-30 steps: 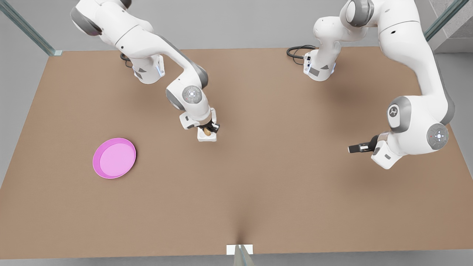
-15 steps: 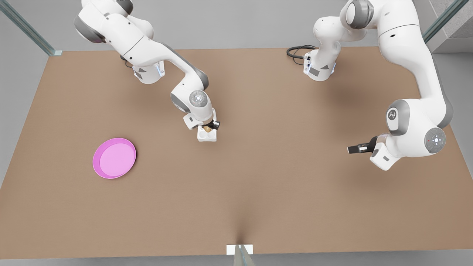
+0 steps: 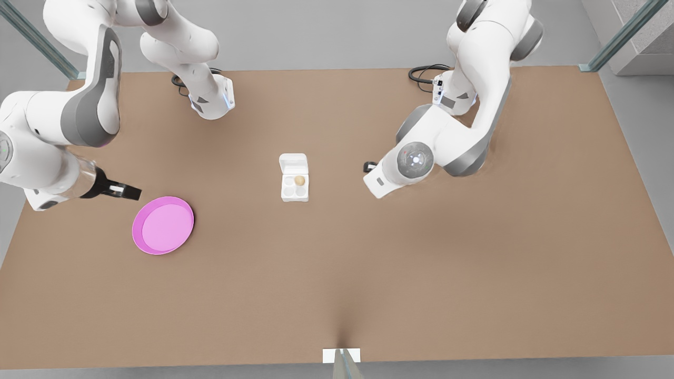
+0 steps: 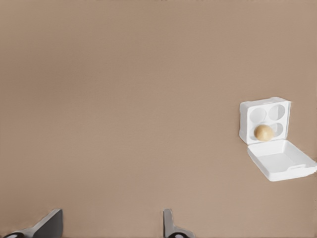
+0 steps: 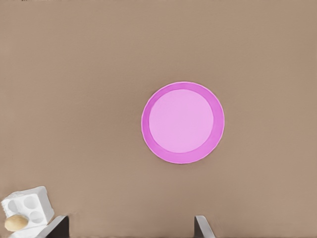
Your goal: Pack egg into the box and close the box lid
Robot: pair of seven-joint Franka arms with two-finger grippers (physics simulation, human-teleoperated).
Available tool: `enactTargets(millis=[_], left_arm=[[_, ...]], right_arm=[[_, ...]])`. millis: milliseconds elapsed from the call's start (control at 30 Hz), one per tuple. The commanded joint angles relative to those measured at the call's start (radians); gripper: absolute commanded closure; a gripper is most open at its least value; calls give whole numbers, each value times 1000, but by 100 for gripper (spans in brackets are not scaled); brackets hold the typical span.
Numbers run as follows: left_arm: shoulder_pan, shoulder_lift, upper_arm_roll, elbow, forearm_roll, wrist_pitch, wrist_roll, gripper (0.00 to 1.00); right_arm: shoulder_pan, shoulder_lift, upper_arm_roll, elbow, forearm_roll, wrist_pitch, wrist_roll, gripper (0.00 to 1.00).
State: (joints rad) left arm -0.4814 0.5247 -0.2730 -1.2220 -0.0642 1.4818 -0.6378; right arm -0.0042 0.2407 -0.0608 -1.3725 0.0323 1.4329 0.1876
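Observation:
The white box (image 3: 285,198) sits mid-table with its box lid (image 3: 293,163) hinged open and lying flat behind the tray. The tan egg (image 3: 299,180) rests in one of the tray's cups nearest the lid, on the front view's right side. My right gripper (image 3: 131,192) hovers open at the front view's left, just above the pink plate and far from the box (image 4: 246,114), the egg (image 4: 263,133) and the lid (image 4: 280,159). My left gripper (image 3: 367,167) is at the box's right, open, with the box (image 5: 29,201) and egg (image 5: 16,222) well away from its fingers.
A round pink plate (image 3: 138,238) lies on the brown table at the front view's left, also seen in the right wrist view as the plate (image 5: 216,136). Both arm bases stand at the table's far edge. A black cable (image 3: 421,72) loops near the right base.
The right gripper let go of the egg into the cup and pulled far away to the front view's left. The left arm swung in from the right edge to beside the box.

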Motion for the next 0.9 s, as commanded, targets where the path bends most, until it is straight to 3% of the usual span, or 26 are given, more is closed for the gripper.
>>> enactTargets(millis=[0, 67, 133, 233, 300, 467, 633, 867], left_arm=[[-54, 4, 0, 2, 80, 11, -93, 13], [-206, 32, -5, 2, 76, 72, -146, 25], [-232, 47, -3, 1, -98, 77, -250, 27], [-264, 100, -5, -8, -152, 219, -373, 31], [-281, 132, -3, -8, -152, 354, -356, 31], [-321, 107, -3, -143, -105, 370, -306, 31], [-391, 90, -3, -294, -106, 696, -324, 31], [-398, 144, -2, -310, -51, 781, -313, 31]], right_arm=[[6, -1, -1, -10, 3, 36, 0, 0], [12, -8, 6, -56, 1, 98, -77, 0], [13, -23, 18, -77, 6, 129, -109, 0], [19, -23, 18, -76, 8, 123, -109, 0], [16, -21, 30, -74, 8, 118, -108, 0], [12, -18, 30, -74, 8, 121, -111, 0], [6, -17, 30, -74, 9, 124, -109, 0], [7, -14, 29, -73, 9, 126, -109, 0]])
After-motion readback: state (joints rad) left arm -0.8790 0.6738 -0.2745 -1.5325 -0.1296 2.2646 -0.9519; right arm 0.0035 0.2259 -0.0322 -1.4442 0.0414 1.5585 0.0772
